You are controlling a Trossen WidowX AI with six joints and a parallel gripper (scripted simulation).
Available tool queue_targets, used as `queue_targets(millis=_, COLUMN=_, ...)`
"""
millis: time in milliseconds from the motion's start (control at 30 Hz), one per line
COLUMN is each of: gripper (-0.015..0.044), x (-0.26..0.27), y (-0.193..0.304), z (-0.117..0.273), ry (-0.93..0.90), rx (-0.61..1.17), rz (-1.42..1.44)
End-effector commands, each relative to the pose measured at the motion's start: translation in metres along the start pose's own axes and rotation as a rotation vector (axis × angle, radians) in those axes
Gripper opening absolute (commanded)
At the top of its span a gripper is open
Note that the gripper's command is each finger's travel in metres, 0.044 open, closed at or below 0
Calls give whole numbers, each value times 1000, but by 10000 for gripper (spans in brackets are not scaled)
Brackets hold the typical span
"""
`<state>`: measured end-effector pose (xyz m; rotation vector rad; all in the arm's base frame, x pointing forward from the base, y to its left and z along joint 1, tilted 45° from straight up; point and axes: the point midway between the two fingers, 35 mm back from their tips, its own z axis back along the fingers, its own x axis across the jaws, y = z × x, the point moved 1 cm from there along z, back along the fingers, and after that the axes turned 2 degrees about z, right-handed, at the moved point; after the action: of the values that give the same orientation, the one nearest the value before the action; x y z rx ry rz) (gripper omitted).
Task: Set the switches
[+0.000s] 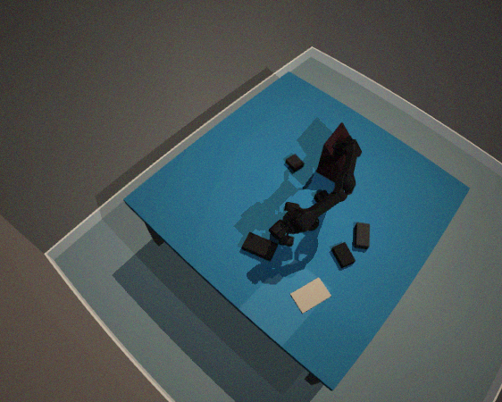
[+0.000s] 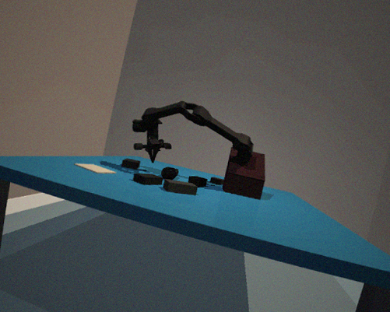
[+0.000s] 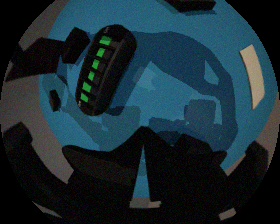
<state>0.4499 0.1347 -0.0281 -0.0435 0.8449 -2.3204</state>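
The dark controller unit (image 3: 116, 67) (image 2: 169, 172) lies on the blue bench with its switch row facing the wrist camera. Six rockers show green patches along their left ends in the wrist view; which ends are pressed down cannot be told surely. The label is not visible. In the top view the arm mostly hides the unit. My gripper (image 3: 143, 129) (image 2: 153, 161) is shut and empty, its fingertips together. It hangs pointing down above the bench, to the side of the unit and clear of it.
A dark block (image 1: 259, 246) (image 2: 131, 164) lies near the gripper. Two more blocks (image 1: 343, 255) (image 1: 361, 236) lie across the bench, near a cream sheet (image 1: 311, 295) (image 3: 253, 77). A small block (image 1: 294, 163) and another dark part (image 1: 321, 196) lie near the dark red base (image 2: 244, 184).
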Motion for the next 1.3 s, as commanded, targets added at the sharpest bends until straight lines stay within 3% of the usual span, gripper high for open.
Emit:
queue_targets(millis=0, gripper=0, x=-2, y=-11, z=4, ry=47, rx=24, rz=-41)
queue_targets(millis=600, gripper=0, x=32, y=-68, z=-2, ry=261, rx=64, rz=-251)
queue_targets(millis=1267, gripper=0, x=124, y=-140, z=-23, ry=490, rx=-15, rz=-454)
